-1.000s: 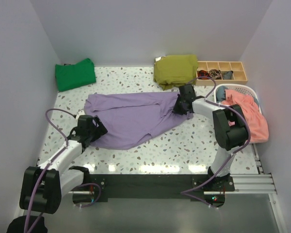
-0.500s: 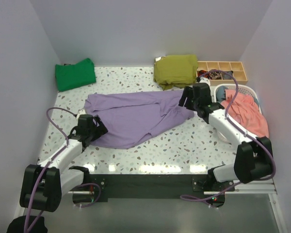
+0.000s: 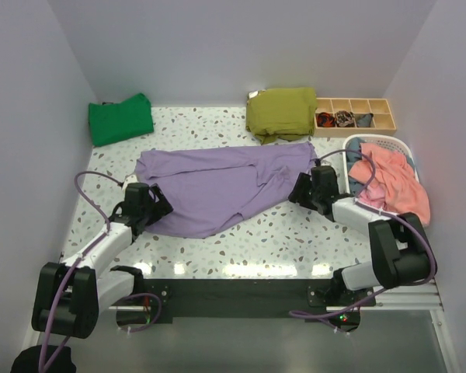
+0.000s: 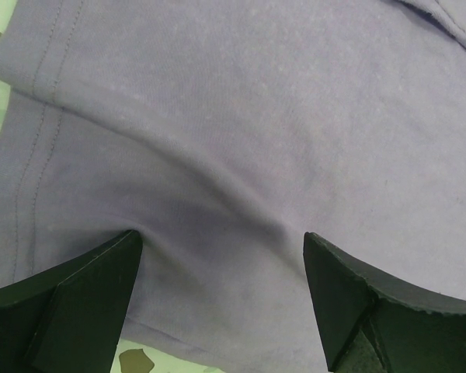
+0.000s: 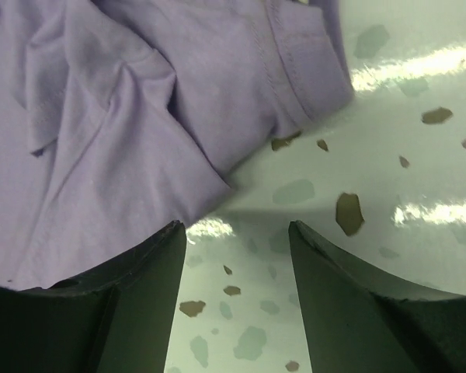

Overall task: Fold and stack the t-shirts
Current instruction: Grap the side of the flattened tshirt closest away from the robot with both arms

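Lavender t-shirt point(image 3: 217, 186), centre of the top view: laid flat, partly folded, creased, with stitched hems. Left gripper point(image 3: 160, 203), jaws wide, presses on its lower-left edge. Right gripper point(image 3: 300, 189), jaws apart and empty, sits just beside its right end. Green t-shirt point(image 3: 121, 119), folded, upper left.

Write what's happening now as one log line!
left gripper: open, over purple shirt | right gripper: open, at its right edge | purple shirt: laid flat, partly folded | green shirt: folded, far left corner
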